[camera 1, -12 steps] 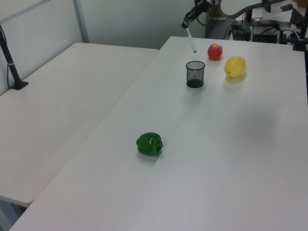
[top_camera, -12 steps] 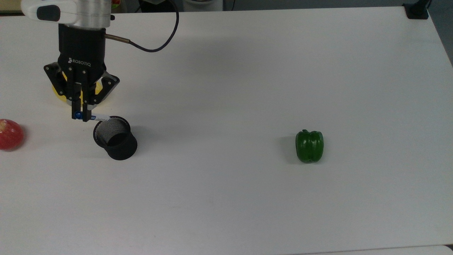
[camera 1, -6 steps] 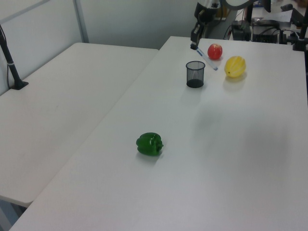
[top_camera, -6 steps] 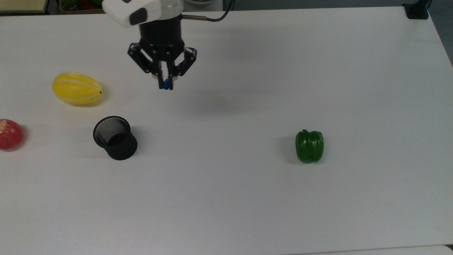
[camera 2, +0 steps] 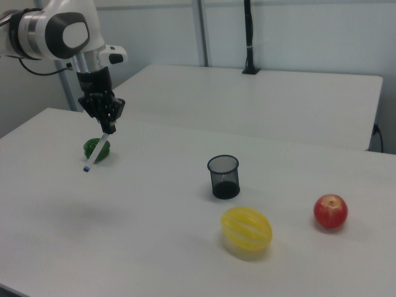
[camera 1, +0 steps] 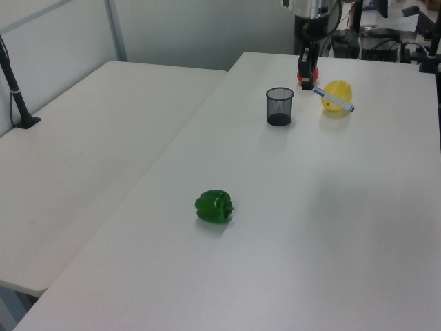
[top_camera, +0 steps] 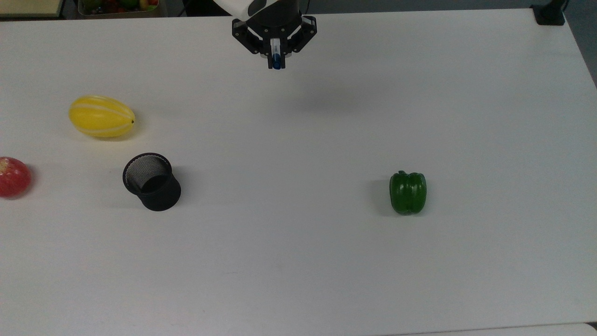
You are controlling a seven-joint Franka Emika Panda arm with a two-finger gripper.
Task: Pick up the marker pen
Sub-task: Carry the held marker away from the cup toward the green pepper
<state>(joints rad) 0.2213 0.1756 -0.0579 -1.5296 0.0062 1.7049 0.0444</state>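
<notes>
Right view | marker pen (camera 2: pixel 96 151) | clamped in end effector (camera 2: pixel 109 128), hanging below

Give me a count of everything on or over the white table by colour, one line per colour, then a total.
Green: 1, the pepper
Yellow: 1, the melon
Red: 1, the apple
Black: 1, the mesh cup
White and blue: 1, the marker pen, held above the table in the gripper
Total: 5

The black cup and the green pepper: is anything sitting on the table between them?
No. In the top view, the white table is bare between the black mesh cup and the green pepper.
</notes>
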